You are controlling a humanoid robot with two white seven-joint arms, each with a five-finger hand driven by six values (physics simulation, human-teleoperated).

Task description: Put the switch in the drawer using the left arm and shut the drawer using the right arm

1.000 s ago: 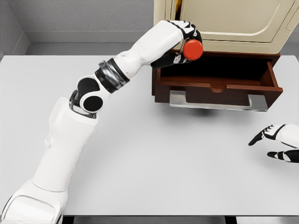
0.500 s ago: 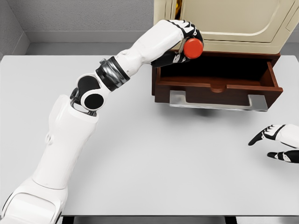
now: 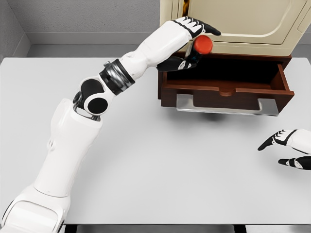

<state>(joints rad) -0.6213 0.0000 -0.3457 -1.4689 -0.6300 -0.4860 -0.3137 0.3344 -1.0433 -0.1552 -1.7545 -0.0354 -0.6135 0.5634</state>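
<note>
Since the earlier frame the left hand (image 3: 187, 36) has opened over the back left corner of the open drawer (image 3: 226, 82), its fingers now stretched out flat, and the red-capped switch (image 3: 203, 45) sits just under them, seemingly let go though contact is hard to rule out. The switch is not yet down inside the drawer, which remains pulled out. Closing it is left for the right hand (image 3: 289, 148), which rests on the table (image 3: 160, 160) at the right edge, fingers loosely spread and empty.

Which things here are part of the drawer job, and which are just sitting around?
Part of the job:
- red round-capped switch
- open dark brown wooden drawer
- white left hand
- white right hand

Just there:
- cream cabinet
- light grey table
</note>
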